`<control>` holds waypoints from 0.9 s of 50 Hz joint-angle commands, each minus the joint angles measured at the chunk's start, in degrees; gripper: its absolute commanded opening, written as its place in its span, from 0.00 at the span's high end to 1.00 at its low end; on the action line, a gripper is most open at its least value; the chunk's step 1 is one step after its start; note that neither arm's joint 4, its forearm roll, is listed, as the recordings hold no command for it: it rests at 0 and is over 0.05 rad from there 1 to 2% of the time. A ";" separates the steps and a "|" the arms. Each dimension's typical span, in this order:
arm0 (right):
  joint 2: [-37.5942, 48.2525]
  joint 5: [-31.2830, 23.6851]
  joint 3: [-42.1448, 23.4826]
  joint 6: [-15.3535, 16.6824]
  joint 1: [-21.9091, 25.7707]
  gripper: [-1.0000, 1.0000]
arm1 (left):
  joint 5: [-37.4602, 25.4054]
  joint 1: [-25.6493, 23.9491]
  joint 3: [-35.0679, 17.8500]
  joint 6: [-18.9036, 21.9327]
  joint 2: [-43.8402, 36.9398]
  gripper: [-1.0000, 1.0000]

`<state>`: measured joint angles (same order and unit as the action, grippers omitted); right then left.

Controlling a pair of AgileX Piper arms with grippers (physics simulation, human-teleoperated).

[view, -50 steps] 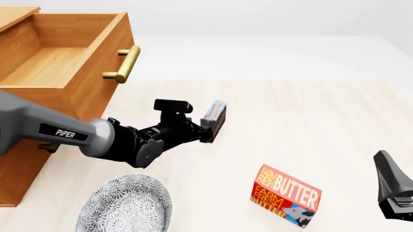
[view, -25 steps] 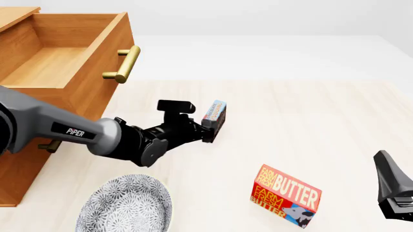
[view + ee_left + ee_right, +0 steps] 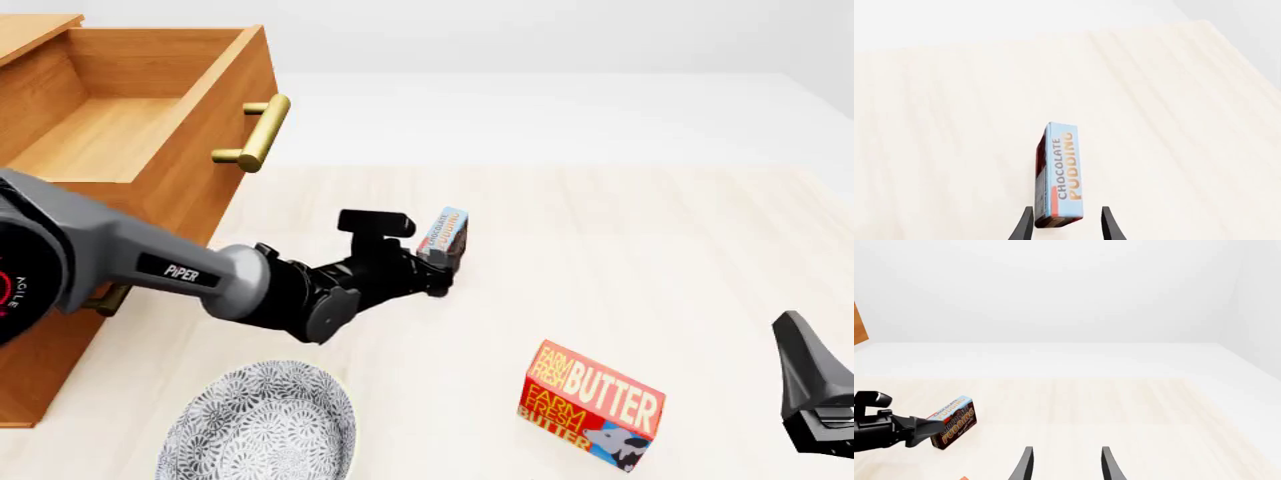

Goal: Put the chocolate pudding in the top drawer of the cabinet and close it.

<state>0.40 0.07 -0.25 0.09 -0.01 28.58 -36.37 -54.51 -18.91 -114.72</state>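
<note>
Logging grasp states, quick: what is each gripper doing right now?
Left gripper: fingers either side of the chocolate pudding; whether clamped cannot be told.
Right gripper: open, holding nothing.

Pale wood-grain table [image 3: 667, 250]; plain white wall [image 3: 1067, 290] behind; soft, even light

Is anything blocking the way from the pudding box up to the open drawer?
Nothing visible does. The pudding box sits between the left gripper fingers, over bare table. The top drawer is pulled open with nothing inside it that shows. The butter box and the plate lie nearer the camera, off that path.
</note>
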 commanded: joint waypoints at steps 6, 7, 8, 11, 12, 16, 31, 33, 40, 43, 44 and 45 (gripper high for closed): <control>0.00 0.00 0.00 0.00 0.00 0.00 | 0.10 -0.07 -1.45 -0.66 -1.86 0.00; 0.00 0.00 0.00 0.00 0.00 0.00 | 0.13 -0.05 -1.56 -0.67 -2.02 0.00; 0.00 0.00 0.00 0.00 0.00 0.00 | 0.22 -0.08 -1.73 -0.86 -2.30 0.00; 0.00 0.00 0.00 0.00 0.00 0.00 | 0.32 -0.09 -1.88 -1.00 -2.61 0.00; 0.00 0.00 0.00 0.00 0.00 0.00 | 0.38 -0.08 -1.91 -1.10 -2.69 0.00; 0.00 0.00 0.00 0.00 0.00 0.00 | 0.55 -0.04 -1.97 -1.30 -3.01 0.00; 0.00 0.00 0.00 0.00 0.00 0.00 | 0.84 -0.04 -2.36 -1.92 -3.42 0.00; 0.00 0.00 0.00 0.00 0.00 0.00 | 0.74 0.09 -2.45 -1.83 -3.55 0.00; 0.00 0.00 0.00 0.00 0.00 0.00 | 0.78 0.15 -2.72 -2.00 -3.93 0.00; 0.00 0.00 0.00 0.00 0.00 0.00 | 0.67 0.42 -2.97 -2.04 -4.01 0.00; 0.00 0.00 0.00 0.00 0.00 0.00 | 0.74 0.42 -2.96 -2.08 -4.03 0.00; 0.00 0.00 0.00 0.00 0.00 0.00 | 0.74 0.47 -3.01 -2.13 -4.13 0.00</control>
<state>0.40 0.07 -0.25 0.09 -0.01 29.32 -36.17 -57.10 -20.79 -118.43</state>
